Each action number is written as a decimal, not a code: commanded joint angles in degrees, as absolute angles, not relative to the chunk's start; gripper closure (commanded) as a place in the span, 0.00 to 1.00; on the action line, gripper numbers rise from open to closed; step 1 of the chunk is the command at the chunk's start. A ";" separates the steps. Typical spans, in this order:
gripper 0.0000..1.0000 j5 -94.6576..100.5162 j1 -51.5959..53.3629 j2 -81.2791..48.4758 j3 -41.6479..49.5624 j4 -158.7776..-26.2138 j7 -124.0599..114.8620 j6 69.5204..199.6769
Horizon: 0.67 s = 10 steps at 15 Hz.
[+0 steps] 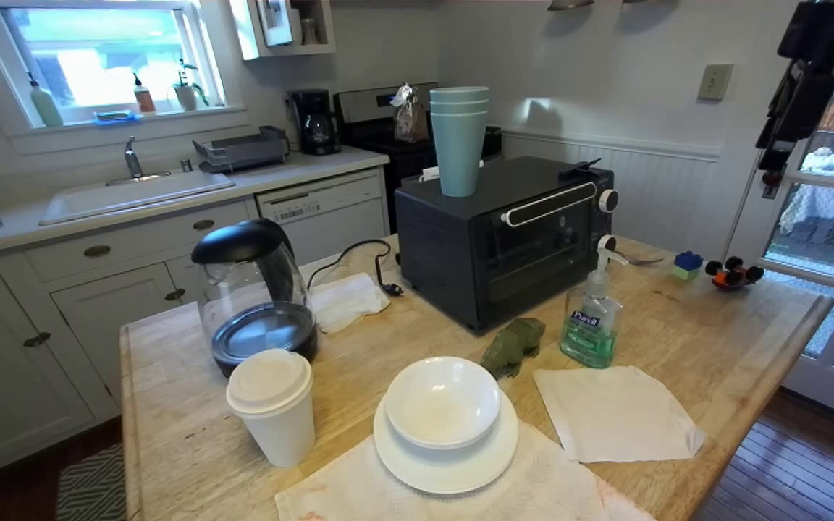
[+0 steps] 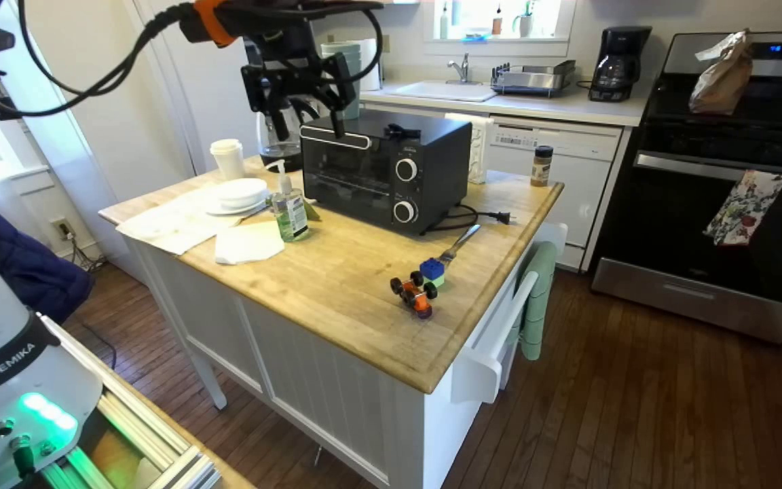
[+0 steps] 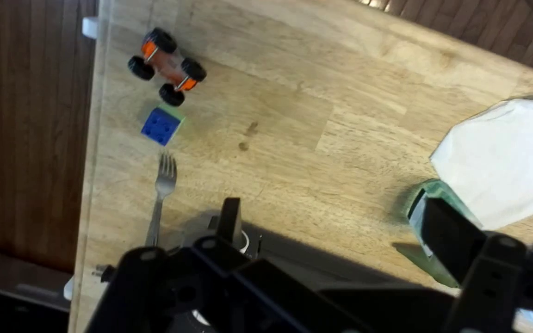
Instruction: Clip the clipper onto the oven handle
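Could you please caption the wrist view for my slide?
Open, empty claw in the foreground; toy car, block and fork on the wooden tabletop below.

The butcher-block island top (image 2: 337,261) carries a toaster oven (image 1: 504,239), a glass kettle (image 1: 258,304), a lidded cup (image 1: 277,412), a Purell bottle (image 1: 591,331), a green figurine (image 1: 513,349), paper towels (image 1: 616,416), a spice jar (image 2: 541,168) and a fork (image 3: 164,184) near blue-and-green toy blocks (image 3: 161,125) and an upturned orange toy car (image 3: 167,67).

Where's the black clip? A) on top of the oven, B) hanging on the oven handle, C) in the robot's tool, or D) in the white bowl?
A: in both exterior views the clip lies on top of the oven, near the front edge on the knob side, and not on the handle.
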<state>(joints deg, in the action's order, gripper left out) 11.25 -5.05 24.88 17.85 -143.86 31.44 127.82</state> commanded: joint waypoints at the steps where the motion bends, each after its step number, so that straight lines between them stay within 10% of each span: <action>1: 0.00 14.91 -5.51 21.35 17.76 -144.37 38.07 138.08; 10: 0.00 23.05 -7.53 14.65 16.82 -148.91 52.80 163.47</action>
<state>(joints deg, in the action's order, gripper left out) 18.92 -5.42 16.52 17.74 -147.10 48.97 155.96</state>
